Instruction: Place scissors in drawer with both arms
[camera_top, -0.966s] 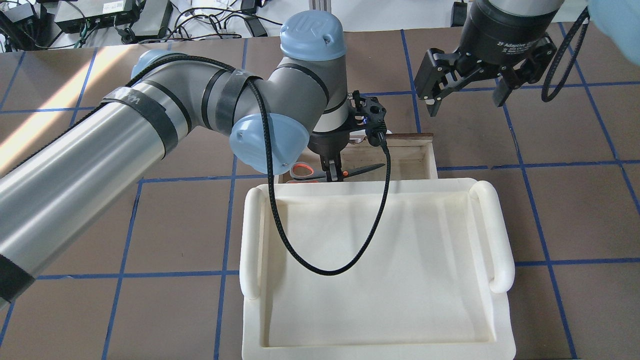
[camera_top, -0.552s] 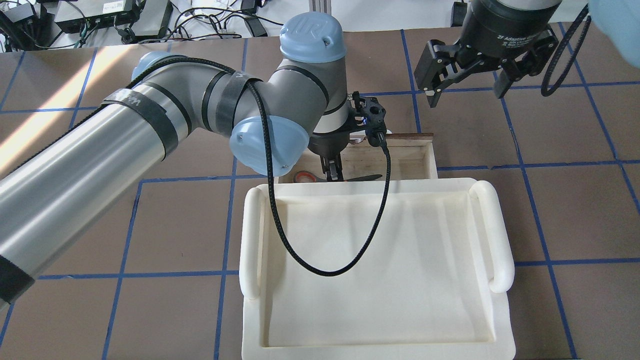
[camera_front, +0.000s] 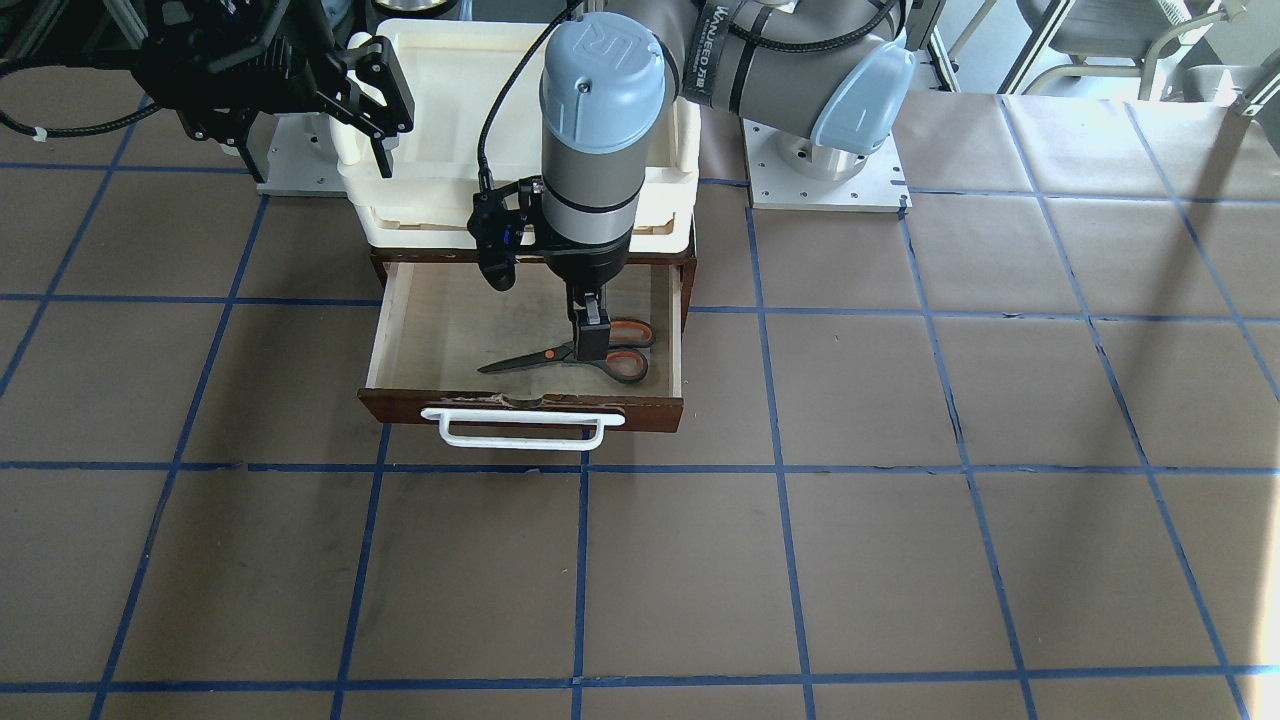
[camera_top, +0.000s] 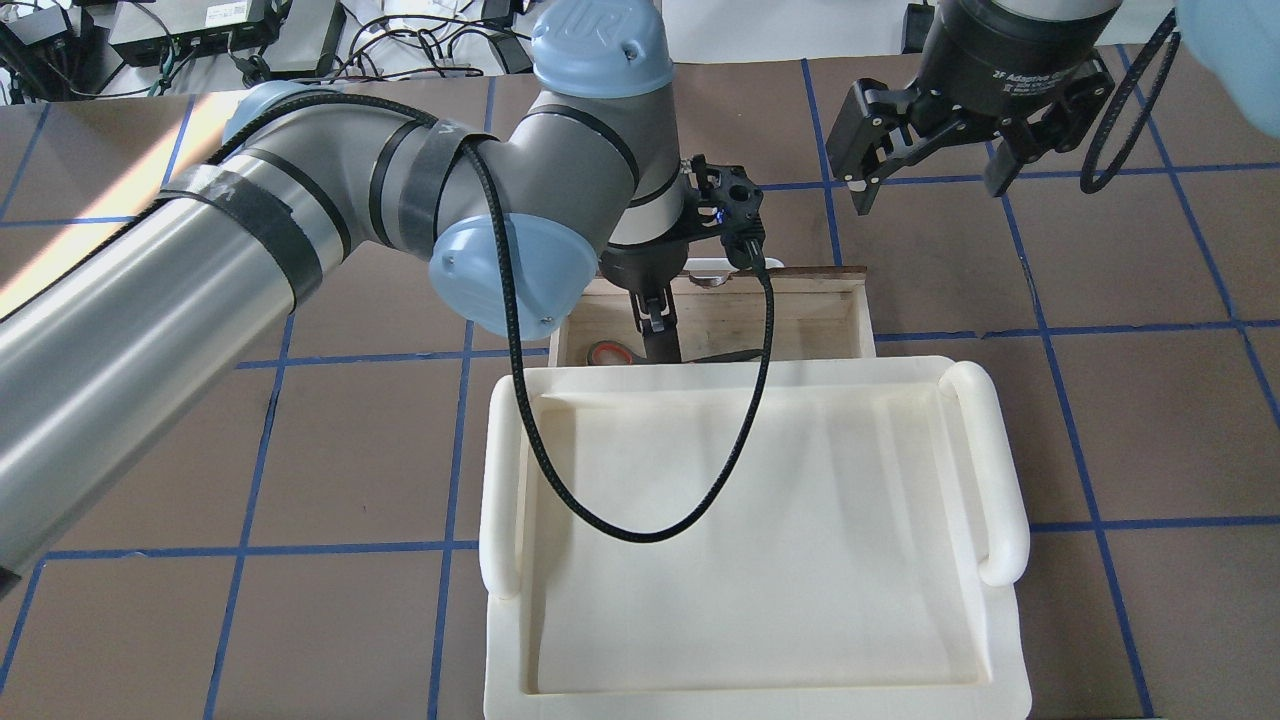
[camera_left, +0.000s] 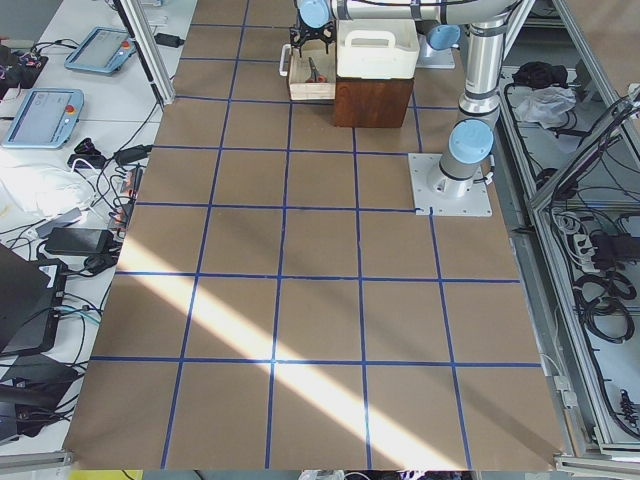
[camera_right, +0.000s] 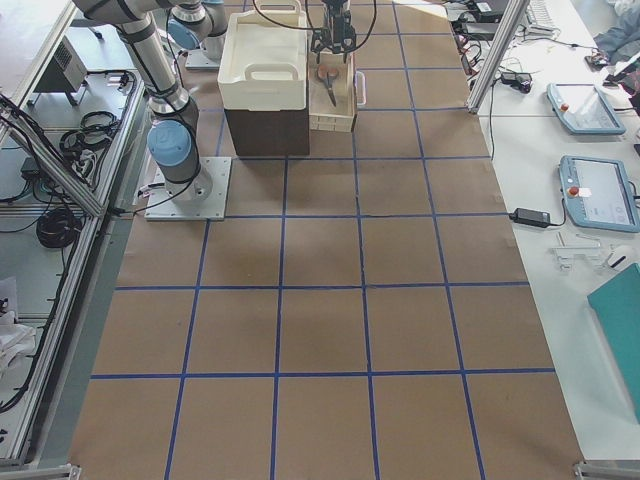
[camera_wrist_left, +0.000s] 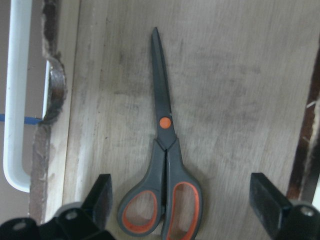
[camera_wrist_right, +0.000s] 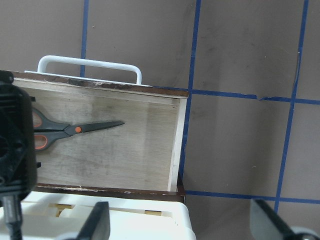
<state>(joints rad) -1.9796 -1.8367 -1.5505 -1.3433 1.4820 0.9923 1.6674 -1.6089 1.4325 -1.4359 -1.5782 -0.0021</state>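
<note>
Scissors lying flat on the pale floor of the open drawer, left claw spread wide just above their handles, gripping nothing, right claw likewise apart, raised over the tabletop beside the drawer.

Downward-pointing left gripper, jaws wide, right gripper held high, jaws wide

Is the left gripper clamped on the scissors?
No, the left gripper is open wide; the scissors lie loose on the drawer floor.
</note>
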